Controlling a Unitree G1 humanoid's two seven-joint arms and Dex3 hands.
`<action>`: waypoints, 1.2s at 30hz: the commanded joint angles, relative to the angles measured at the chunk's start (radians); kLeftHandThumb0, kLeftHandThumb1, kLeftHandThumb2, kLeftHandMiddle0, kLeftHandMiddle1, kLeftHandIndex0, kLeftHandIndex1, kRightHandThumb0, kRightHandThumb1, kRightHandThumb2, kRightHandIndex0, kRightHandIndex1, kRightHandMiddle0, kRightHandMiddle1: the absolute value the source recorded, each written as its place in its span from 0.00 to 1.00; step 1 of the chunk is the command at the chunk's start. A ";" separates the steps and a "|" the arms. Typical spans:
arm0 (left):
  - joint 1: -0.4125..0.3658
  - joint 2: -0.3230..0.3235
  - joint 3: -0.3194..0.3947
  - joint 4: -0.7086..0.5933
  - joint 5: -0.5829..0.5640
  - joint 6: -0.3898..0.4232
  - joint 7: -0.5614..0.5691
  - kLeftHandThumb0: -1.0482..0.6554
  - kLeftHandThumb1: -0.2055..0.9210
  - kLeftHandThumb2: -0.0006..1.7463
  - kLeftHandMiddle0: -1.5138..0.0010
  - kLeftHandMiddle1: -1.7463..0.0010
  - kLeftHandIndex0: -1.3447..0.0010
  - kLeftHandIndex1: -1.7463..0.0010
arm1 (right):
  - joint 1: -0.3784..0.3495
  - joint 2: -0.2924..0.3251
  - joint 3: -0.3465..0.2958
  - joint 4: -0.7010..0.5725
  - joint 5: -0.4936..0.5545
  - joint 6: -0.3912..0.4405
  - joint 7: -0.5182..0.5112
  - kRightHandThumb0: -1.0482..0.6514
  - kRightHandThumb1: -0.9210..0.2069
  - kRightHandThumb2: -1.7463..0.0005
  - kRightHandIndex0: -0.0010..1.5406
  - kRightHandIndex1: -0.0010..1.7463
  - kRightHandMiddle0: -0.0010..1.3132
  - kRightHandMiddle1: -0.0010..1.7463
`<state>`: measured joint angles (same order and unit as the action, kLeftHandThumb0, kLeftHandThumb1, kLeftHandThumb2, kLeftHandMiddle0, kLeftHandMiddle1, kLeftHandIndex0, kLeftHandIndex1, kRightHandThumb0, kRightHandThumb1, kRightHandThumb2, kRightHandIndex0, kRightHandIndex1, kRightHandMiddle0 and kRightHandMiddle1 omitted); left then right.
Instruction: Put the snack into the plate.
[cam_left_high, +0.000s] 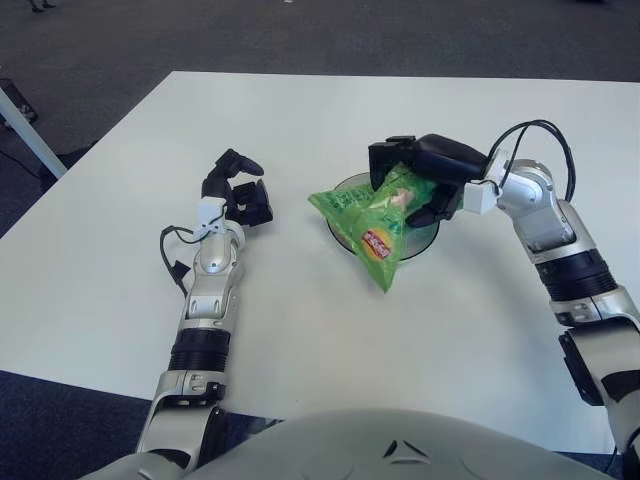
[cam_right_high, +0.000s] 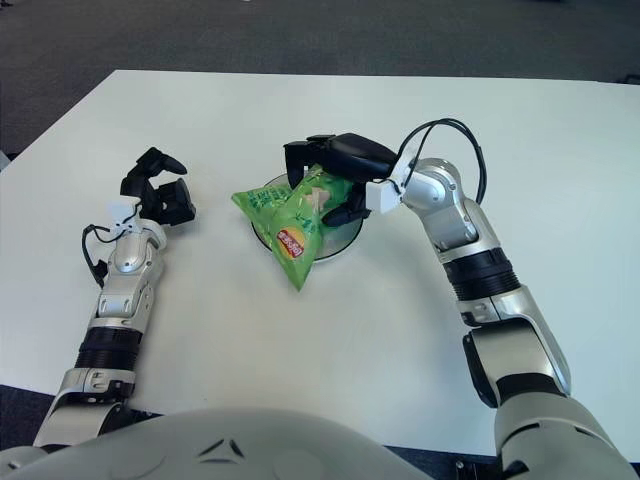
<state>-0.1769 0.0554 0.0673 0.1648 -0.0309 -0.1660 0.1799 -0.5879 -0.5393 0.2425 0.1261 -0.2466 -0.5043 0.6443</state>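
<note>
Not much else around here: a big white table (cam_left_high: 300, 340) with dark carpet (cam_left_high: 150, 35) beyond its far edge, and a pale table leg or post (cam_left_high: 30, 135) poking in at about 10 o'clock. Nothing but the snack sits between the hands and the dish.

The left hand (cam_left_high: 238, 195) shows over the bare tabletop at roughly 9 o'clock from the plate, well apart from it, fingers curled and holding nothing.

The plate (cam_left_high: 425, 237) is a small dark, glassy round dish near the middle of the table. The snack (cam_left_high: 372, 222), a bright green bag with a red and yellow logo near its lower end, is draped across it: the upper part covers most of the dish, while the pointed lower corner hangs past the rim at about 6 o'clock, toward the robot.

The right hand (cam_left_high: 425, 170) comes in from 3 o'clock and sits over the far side of the plate, at around 12 to 1 o'clock. Its black fingers (cam_left_high: 385, 160) are clamped on the bag's top edge.
</note>
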 joint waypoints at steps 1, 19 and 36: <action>0.128 -0.076 -0.016 0.089 0.001 -0.008 0.009 0.32 0.41 0.80 0.09 0.00 0.50 0.00 | -0.036 -0.015 0.009 -0.002 0.024 0.001 0.039 0.33 0.64 0.37 0.00 0.59 0.00 0.69; 0.129 -0.073 -0.021 0.092 0.001 -0.009 0.007 0.32 0.40 0.81 0.09 0.00 0.50 0.00 | -0.066 -0.026 0.011 0.088 0.095 -0.113 0.130 0.15 0.45 0.53 0.00 0.01 0.00 0.41; 0.130 -0.074 -0.020 0.103 -0.010 -0.019 -0.017 0.32 0.42 0.79 0.10 0.00 0.51 0.00 | -0.111 -0.098 -0.034 0.127 0.175 -0.162 0.197 0.07 0.33 0.65 0.00 0.00 0.00 0.08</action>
<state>-0.1795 0.0549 0.0651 0.1678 -0.0320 -0.1724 0.1701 -0.6725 -0.6066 0.2356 0.2598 -0.1130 -0.6724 0.8191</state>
